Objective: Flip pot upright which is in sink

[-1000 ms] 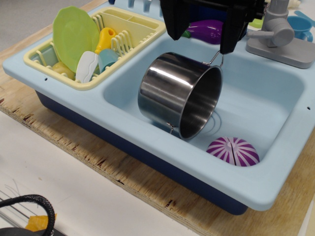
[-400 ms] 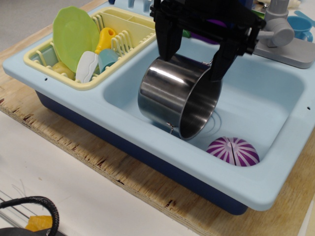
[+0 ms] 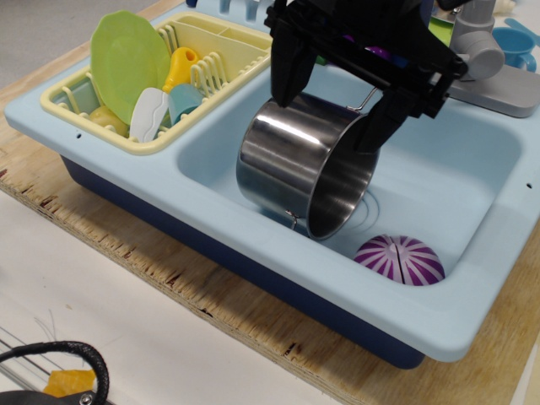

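The shiny steel pot (image 3: 291,160) lies on its side in the light blue sink (image 3: 456,169), its dark open mouth (image 3: 342,190) facing front right and a wire handle at its upper rim. My black gripper (image 3: 329,114) hangs open right above the pot. One finger (image 3: 285,72) is at the pot's upper left. The other finger (image 3: 390,114) is at the rim on the right. The fingers straddle the top of the pot without closing on it.
A purple-and-white striped dome (image 3: 398,259) lies in the sink's front right corner. A pale yellow dish rack (image 3: 224,51) with a green plate (image 3: 128,59) and utensils fills the left compartment. The grey faucet (image 3: 489,67) stands at the back right. A black cable (image 3: 59,359) lies at the front left.
My gripper has come down and tilted over the pot, its fingers now at the pot's top on both sides. The pot has not moved.
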You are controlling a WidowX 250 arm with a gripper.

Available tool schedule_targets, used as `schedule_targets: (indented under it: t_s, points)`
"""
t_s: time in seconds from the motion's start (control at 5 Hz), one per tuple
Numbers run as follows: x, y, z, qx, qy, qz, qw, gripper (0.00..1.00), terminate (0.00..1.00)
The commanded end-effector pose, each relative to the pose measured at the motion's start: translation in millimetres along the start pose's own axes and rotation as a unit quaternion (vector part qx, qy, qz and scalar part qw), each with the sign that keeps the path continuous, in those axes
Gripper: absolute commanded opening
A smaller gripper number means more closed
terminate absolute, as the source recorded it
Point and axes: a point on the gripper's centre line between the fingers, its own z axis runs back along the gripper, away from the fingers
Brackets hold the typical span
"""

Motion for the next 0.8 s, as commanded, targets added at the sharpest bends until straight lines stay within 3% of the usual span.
schedule_targets:
  t_s: [0.0, 0.6]
  points:
    - [13, -8, 0, 0.003, -0.018, -0.002, 0.9998, 1.0, 0.0]
    - [25, -5, -34, 0.037, 0.01, 0.005, 0.9992, 1.0, 0.0]
